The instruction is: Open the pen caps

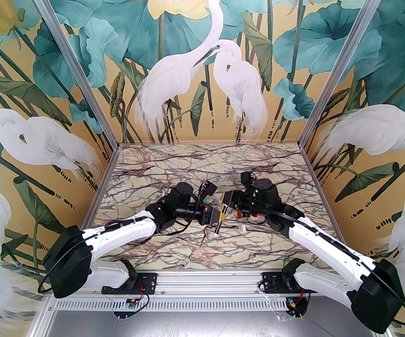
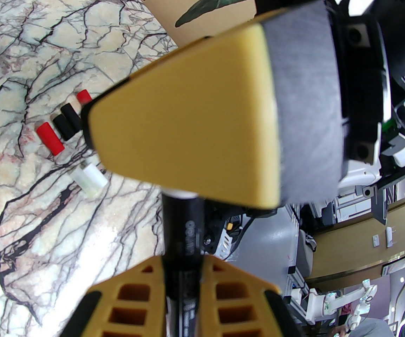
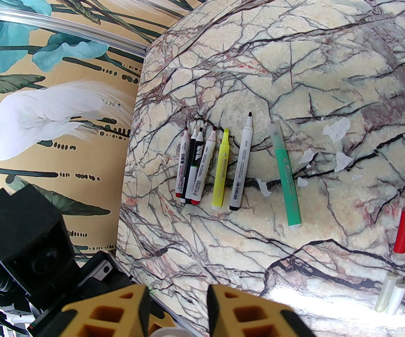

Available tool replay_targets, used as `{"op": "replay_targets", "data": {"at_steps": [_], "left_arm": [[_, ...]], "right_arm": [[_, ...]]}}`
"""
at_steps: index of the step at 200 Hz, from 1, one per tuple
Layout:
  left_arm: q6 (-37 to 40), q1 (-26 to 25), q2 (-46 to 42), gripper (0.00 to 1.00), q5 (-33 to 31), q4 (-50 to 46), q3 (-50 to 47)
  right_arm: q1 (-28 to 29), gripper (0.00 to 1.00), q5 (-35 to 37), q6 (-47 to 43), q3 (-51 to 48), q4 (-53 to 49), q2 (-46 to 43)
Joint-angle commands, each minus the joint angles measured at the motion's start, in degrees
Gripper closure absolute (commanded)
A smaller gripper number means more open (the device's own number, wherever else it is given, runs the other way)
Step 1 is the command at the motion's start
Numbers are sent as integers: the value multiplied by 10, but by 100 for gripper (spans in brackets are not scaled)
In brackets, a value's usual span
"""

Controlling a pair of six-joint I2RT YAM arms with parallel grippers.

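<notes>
On a glossy marble-patterned tabletop [image 1: 153, 160] with dark veins, two white and black arms meet at the middle. The left gripper [image 2: 183, 269] has ribbed yellow plastic fingers pressed together on a slim, round black pen [image 2: 183, 230], which they hold off the tabletop. From above, the pen's long axis runs nearly front to back. Its free end points toward the arm bases and its other end goes into the right gripper [image 1: 227, 199].

That end is hidden behind one broad, wedge-shaped yellow finger faced with a grey felt-like pad. In the right wrist camera the right gripper's fingers stand a little apart. Whether they press on the pen, I cannot tell.

Beyond them, seven pens [image 3: 221, 169] lie side by side and parallel, with white, black, yellow and green barrels, tips toward the far wall. To their right lie loose caps [image 3: 404, 232], short smooth cylinders: red, black and cloudy white.
</notes>
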Motion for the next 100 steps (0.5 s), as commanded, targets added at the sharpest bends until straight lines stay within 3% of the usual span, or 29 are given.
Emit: {"op": "replay_targets", "data": {"at_steps": [1, 100], "left_arm": [[-6, -3, 9, 89, 3, 14, 11], [-6, -3, 7, 89, -3, 11, 11]], "right_arm": [[4, 69, -5, -4, 11, 9, 5], [7, 73, -11, -6, 13, 6, 8]]}}
